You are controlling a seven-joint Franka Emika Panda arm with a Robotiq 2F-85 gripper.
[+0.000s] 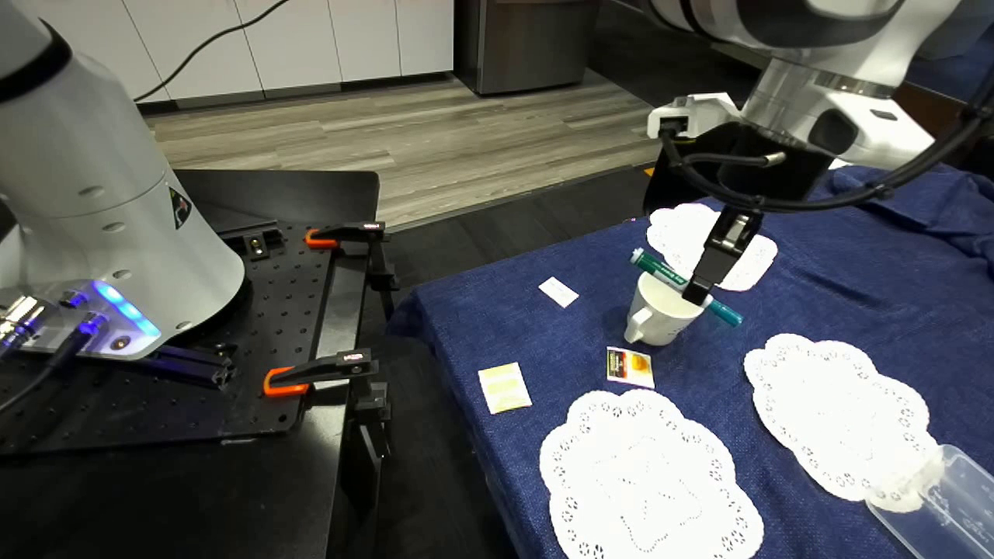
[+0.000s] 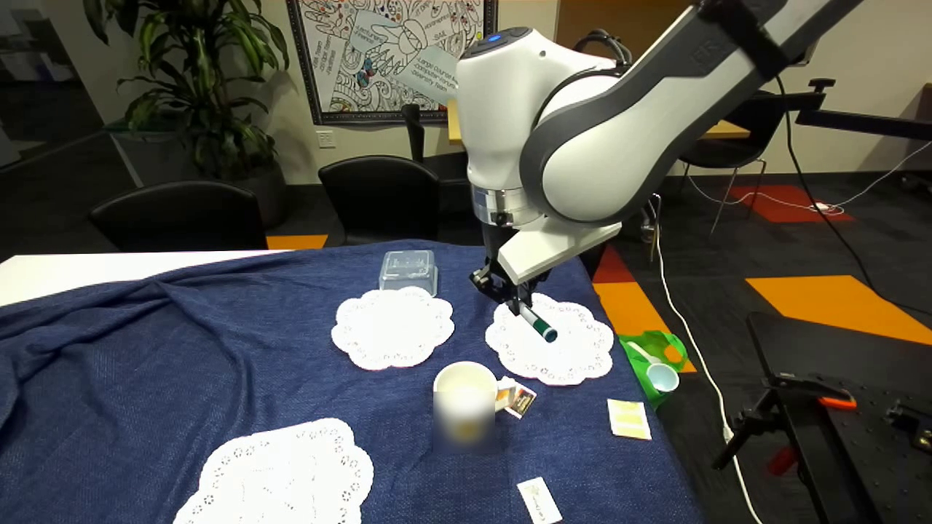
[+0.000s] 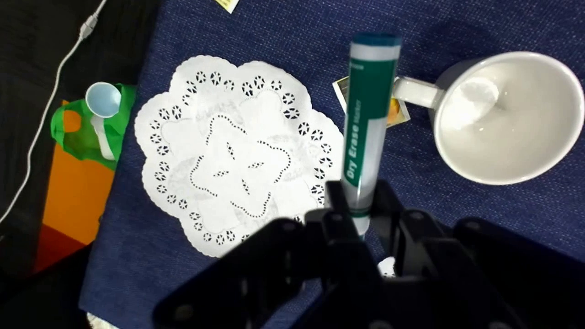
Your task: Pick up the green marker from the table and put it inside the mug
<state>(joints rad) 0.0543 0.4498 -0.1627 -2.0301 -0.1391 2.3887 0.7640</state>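
Note:
The green marker (image 3: 371, 100) is clamped between my gripper's fingers (image 3: 358, 197) in the wrist view. It is held tilted in the air and shows in both exterior views (image 1: 656, 266) (image 2: 537, 322). My gripper (image 1: 697, 293) (image 2: 515, 306) is shut on it, with marker sticking out on both sides. The white mug (image 1: 660, 314) stands upright on the navy table cloth (image 1: 481, 303). In the wrist view the mug (image 3: 507, 132) is right of the marker, its handle toward it, its visible inside bare. In an exterior view the mug (image 2: 466, 378) is partly blurred, apart from the gripper.
White lace doilies (image 1: 644, 473) (image 2: 393, 327) (image 3: 237, 160) lie about the table. Small packets (image 1: 630, 367) (image 1: 505, 387) (image 1: 558, 292) lie near the mug. A clear plastic container (image 2: 409, 271) is at an edge. A black workbench (image 1: 311, 458) with orange clamps (image 1: 286, 382) stands beside the table.

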